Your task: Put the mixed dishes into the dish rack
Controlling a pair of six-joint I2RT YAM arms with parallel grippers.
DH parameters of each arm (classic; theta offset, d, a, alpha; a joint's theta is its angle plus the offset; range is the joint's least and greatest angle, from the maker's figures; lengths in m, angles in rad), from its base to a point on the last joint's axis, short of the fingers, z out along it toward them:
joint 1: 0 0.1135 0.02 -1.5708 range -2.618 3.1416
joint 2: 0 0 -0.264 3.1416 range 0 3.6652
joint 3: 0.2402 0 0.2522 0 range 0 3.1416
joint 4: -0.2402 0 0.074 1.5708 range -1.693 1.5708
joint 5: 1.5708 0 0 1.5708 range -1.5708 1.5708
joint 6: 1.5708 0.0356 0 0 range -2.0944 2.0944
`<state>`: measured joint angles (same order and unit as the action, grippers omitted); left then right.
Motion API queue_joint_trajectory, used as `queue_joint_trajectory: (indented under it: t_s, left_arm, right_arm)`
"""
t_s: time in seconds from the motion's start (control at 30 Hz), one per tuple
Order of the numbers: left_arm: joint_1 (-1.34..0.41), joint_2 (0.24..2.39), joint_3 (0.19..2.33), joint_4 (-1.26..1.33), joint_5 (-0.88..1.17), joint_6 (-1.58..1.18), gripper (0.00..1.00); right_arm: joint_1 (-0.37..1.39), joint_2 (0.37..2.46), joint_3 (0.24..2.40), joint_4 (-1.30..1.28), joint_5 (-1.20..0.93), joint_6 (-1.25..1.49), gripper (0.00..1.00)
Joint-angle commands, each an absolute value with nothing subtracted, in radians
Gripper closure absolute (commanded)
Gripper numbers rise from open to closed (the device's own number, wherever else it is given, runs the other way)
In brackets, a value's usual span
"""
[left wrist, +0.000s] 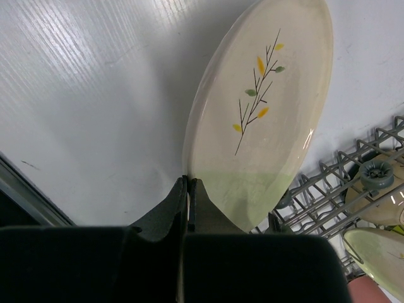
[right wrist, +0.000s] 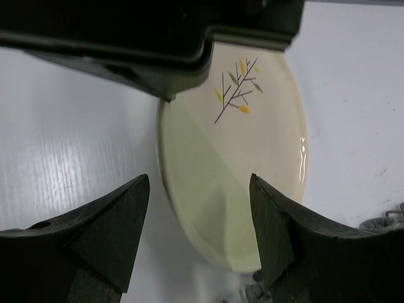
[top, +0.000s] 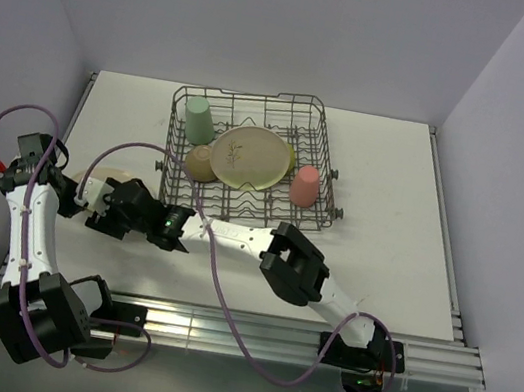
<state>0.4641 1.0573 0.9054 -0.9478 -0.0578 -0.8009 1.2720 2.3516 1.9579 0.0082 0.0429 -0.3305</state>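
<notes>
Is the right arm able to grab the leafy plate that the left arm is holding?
Probably yes. The right gripper has jaws open, facing the leaf-sprig plate with nothing between; the left gripper pinches another part of its rim.

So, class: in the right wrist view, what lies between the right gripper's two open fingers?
The cream leaf-sprig plate, seen in the right wrist view; the left gripper pinches its rim.

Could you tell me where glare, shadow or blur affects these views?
Left wrist view: the sprig plate is sharp, with a glare streak on its right rim and a greenish shade across its lower part. Right wrist view: same shade and a rim glint; the right claw's fingers look dark, little detail. Top view: even light, faint shadows on the table.
</notes>
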Motion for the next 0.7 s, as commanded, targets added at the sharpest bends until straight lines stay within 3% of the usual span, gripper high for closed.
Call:
queue_joint_trajectory:
  t_s: [0.0,0.3,0.4,0.67]
  left_arm:
    - [0.466,1.022,0.957,-0.925,-0.017,-0.782,1.0]
    - [0.466,1.008,0.977,-0.942,-0.009,-0.775,1.0]
    - [0.466,1.003,0.974,-0.942,0.012,-0.775,1.0]
    - [0.466,0.996,0.965,-0.942,0.012,-0.77,1.0]
  right_arm:
    - [1.282,2.407,2.063,0.011,0.084,-0.37,0.28]
    - [1.285,2.513,2.187,-0.029,0.167,-0.397,0.3]
    - [1.285,2.545,2.223,-0.034,0.209,-0.413,0.35]
    - [1.285,2.569,2.246,-0.006,0.259,-0.477,0.7]
